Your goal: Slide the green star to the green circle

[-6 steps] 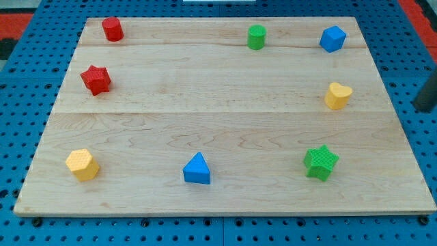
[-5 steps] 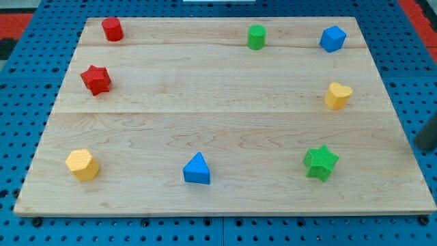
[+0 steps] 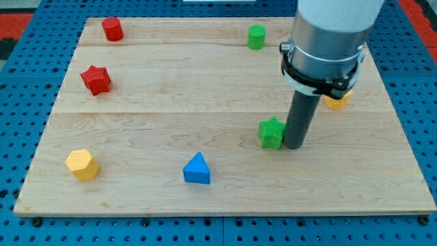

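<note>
The green star [image 3: 271, 132] lies on the wooden board [image 3: 171, 102], right of centre. My tip [image 3: 294, 145] touches the star's right side. The green circle [image 3: 256, 37], a short cylinder, stands near the board's top edge, well above the star. The arm's grey body covers the upper right of the board.
A red cylinder [image 3: 112, 29] and a red star [image 3: 95, 79] are at the left. A yellow hexagon [image 3: 82, 164] and a blue triangle [image 3: 196, 169] are near the bottom. A yellow block [image 3: 334, 102] peeks out behind the arm. The blue cube at top right is hidden.
The arm has come in from the view's right edge. The green star has moved up and left from the lower right, with the tip now against its right side.
</note>
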Motion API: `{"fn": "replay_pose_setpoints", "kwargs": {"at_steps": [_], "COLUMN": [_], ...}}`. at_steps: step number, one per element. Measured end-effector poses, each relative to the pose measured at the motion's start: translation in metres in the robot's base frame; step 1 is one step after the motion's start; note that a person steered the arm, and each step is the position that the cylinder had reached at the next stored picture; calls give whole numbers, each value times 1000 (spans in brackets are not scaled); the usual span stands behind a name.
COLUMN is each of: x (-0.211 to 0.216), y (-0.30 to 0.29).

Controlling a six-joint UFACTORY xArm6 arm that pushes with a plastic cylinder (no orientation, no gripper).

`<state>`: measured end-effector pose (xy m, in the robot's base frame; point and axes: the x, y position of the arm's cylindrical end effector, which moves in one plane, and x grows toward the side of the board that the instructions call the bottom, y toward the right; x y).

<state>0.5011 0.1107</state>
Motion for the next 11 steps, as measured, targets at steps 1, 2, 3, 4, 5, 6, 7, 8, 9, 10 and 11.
{"fn": "replay_pose_setpoints", "kwargs": {"at_steps": [1, 2, 3, 4, 5, 6, 7, 8, 9, 10, 11], "x": [-15, -17, -17, 6, 57, -7, -87, -122, -74, -75, -78], "y": [0, 0, -1, 13, -13, -53, -50, -34, -49, -12, 26]}}
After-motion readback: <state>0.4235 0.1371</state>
